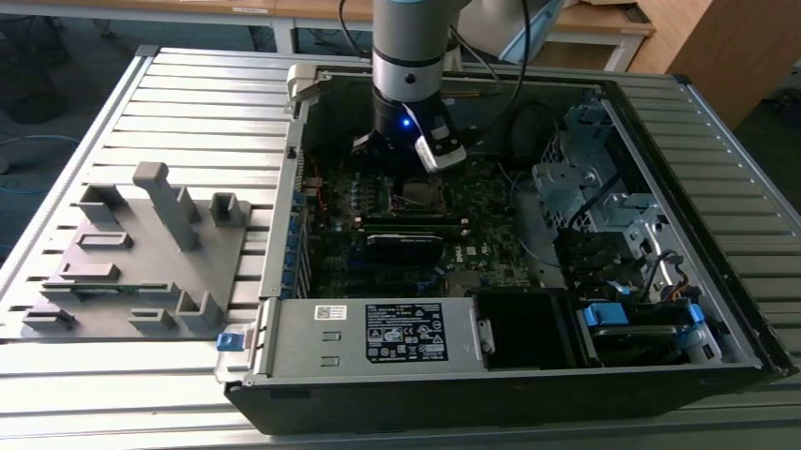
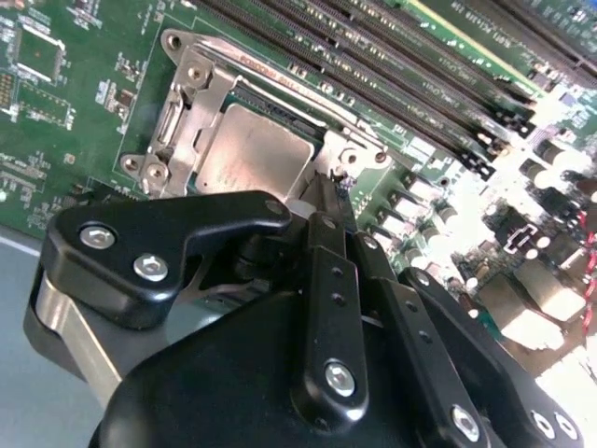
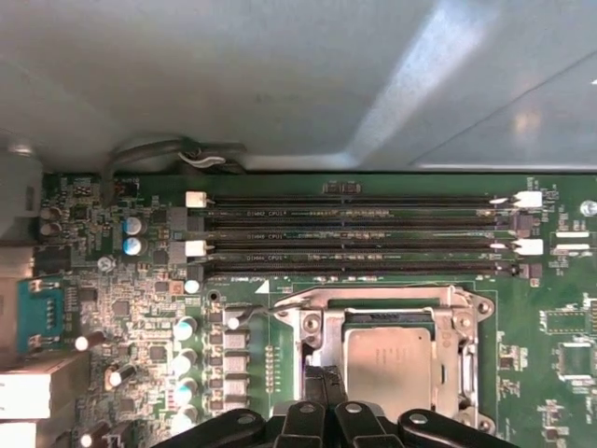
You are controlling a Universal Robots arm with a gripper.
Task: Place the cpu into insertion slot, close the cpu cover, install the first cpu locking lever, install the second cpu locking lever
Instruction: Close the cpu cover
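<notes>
**Claw at the socket edge, chip seated under its frame**

The cpu (image 3: 387, 359) lies flat in the insertion slot (image 3: 387, 320), near the middle of the motherboard (image 3: 140, 308) and just beside the long memory slots (image 3: 354, 233). The cpu cover (image 3: 452, 364) appears to be folded down around it, the dull metal face showing through the open middle. A silver bar (image 3: 373, 294) runs along the socket side nearest the memory slots; whether it is latched cannot be told.

The claw (image 2: 322, 191) hangs low over the board inside the open computer case (image 1: 288, 187), which stands on the slatted tabletop (image 1: 188, 103). Its fingers are drawn together with no gap to be seen and nothing visibly between them. The tips sit at the edge of the cover, and actual contact cannot be judged.

The chip is probably light, thin and rigid, with a smooth face that offers little grip. The contacts beneath it are likely delicate, so it is best handled by its edges and kept level. The cover looks like stiff sheet metal on a hinge and is best pressed on its rim, not on the chip.
</notes>
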